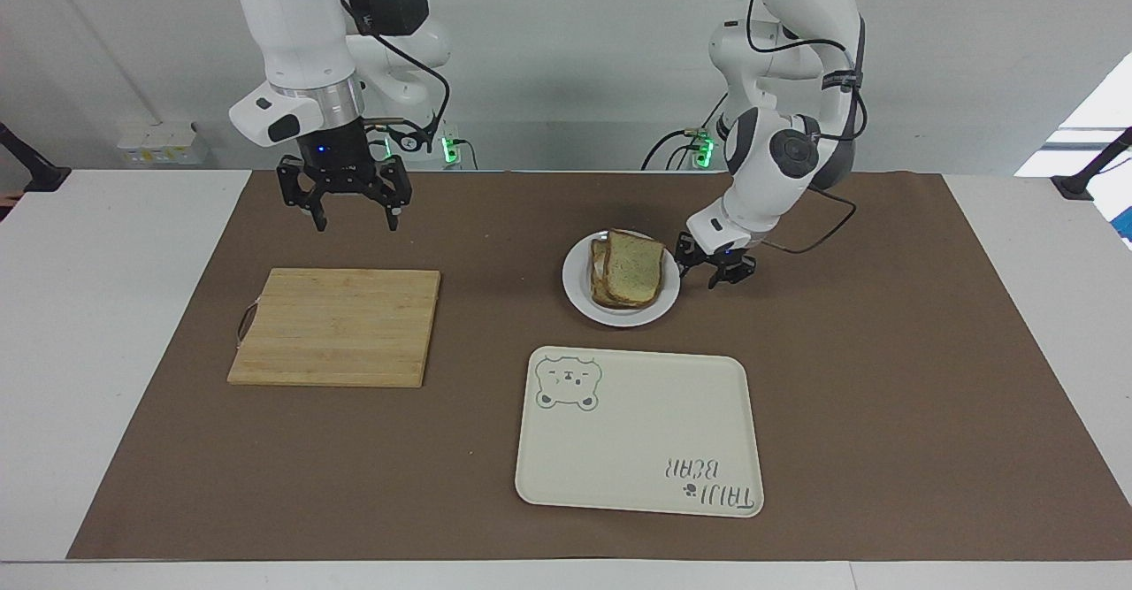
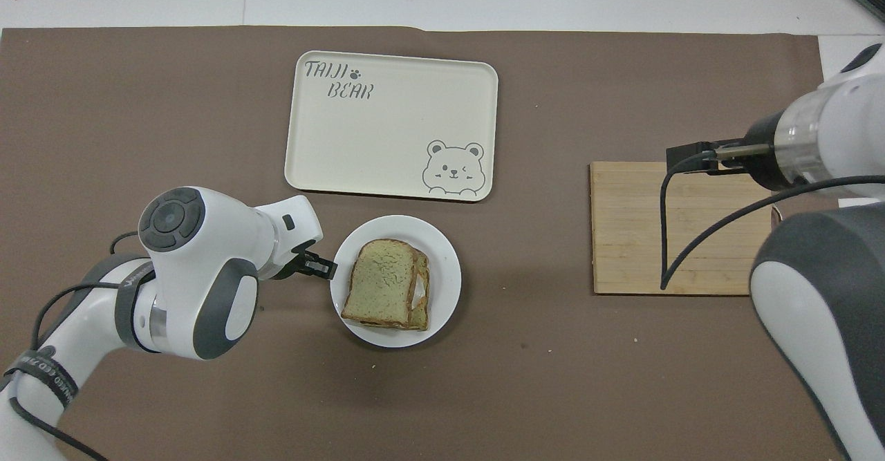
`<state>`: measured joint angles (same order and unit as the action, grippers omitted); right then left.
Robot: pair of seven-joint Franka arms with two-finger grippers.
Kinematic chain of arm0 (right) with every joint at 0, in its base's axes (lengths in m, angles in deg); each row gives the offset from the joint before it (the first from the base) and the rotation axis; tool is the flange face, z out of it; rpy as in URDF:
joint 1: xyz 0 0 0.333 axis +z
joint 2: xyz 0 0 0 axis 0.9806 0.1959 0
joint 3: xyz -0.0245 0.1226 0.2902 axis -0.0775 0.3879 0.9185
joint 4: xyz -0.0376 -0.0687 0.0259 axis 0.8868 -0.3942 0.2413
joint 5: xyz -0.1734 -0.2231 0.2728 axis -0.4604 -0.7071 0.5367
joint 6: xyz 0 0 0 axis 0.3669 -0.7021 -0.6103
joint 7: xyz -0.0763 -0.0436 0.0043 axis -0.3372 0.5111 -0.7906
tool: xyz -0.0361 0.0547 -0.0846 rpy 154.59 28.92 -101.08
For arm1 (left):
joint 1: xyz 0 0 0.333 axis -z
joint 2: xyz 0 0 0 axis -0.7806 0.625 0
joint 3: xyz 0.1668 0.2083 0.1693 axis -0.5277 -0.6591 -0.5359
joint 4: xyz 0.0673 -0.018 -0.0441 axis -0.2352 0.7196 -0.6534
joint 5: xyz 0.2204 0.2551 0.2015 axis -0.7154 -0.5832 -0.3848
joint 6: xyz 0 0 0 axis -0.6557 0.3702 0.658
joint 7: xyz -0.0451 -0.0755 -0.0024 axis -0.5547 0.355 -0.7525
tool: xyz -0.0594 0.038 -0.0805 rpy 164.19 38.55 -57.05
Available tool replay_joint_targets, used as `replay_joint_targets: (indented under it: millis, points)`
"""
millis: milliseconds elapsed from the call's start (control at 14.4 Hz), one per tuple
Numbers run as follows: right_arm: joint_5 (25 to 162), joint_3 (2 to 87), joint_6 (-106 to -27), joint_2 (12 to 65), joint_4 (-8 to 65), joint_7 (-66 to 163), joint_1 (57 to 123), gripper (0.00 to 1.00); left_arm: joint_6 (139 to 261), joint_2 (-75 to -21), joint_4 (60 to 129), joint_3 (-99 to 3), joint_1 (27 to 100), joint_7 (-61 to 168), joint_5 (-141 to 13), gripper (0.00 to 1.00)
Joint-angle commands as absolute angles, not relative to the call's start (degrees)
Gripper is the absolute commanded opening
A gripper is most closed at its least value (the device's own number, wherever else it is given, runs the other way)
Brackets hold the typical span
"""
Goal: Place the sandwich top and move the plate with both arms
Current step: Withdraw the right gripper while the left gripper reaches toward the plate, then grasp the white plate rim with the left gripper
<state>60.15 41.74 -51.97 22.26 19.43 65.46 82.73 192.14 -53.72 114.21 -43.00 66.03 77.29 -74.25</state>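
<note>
The sandwich top (image 1: 635, 264) is seen already laid on the stacked sandwich, which sits on the small white plate (image 1: 577, 292) on the brown mat, nearer to the robots than the cream bear tray (image 1: 638, 432). The left gripper (image 1: 718, 272) is pictured well above the plate's rim and coming down on the left arm's end, its fingers part-way shut; the rim is not yet pinched. The right gripper (image 1: 355, 217) is held raised with fingers spread wide and empty, near the robot-side edge of the wooden cutting board (image 1: 336, 326). The plate-moving step is judged to be in hand. Next, the left gripper would need to be brought to the plate's rim before any lift.
</note>
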Motion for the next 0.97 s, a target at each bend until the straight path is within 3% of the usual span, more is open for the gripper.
replay_joint_targets:
  millis: [0,556,903]
  points:
    - [62.77,40.76,-47.7,21.72,16.32,65.3,81.43,1.0,194.6,-54.17,116.44,-43.84,67.75,78.76,-67.43,0.58]
    - [62.95,36.02,-39.09,21.45,12.62,64.6,79.93,1.0,195.57,-52.24,117.06,-43.84,70.82,80.87,-65.74,0.41]
    - [62.51,31.71,-39.0,19.78,13.59,64.33,79.67,1.0,195.65,-51.18,117.15,-43.84,70.3,83.4,-63.74,0.4]
